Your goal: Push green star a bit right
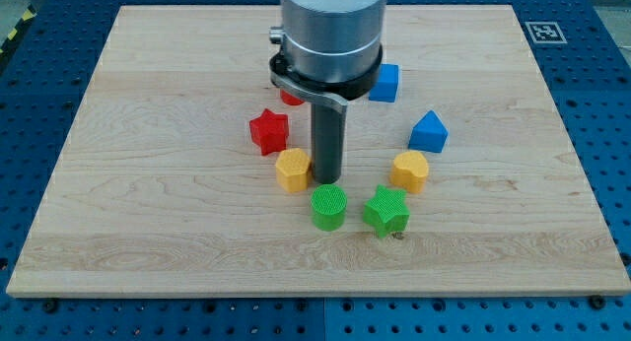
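The green star (385,210) lies on the wooden board (148,183), below the middle and slightly to the view's right. My tip (326,177) rests on the board up and to the left of the star, just above the green cylinder (328,205) and right beside the yellow block (293,170) on its left. A gap separates my tip from the star. The green cylinder sits just left of the star, close to it but apart.
A red star (268,131) lies left of the rod. A yellow heart-shaped block (409,170) and a blue block (428,132) sit above right of the green star. A blue cube (385,83) and a partly hidden red block (291,97) lie behind the arm.
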`<act>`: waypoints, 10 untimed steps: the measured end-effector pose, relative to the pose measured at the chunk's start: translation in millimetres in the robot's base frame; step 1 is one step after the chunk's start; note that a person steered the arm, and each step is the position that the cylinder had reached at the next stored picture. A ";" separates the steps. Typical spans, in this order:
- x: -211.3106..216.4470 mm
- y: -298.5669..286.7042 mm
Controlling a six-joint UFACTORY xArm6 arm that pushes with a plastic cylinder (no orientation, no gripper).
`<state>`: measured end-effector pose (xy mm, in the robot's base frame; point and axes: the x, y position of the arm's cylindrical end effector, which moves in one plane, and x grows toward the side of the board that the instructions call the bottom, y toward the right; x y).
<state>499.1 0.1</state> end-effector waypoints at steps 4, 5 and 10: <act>0.0 44.2; 1.5 44.2; 20.9 48.3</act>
<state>520.0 48.4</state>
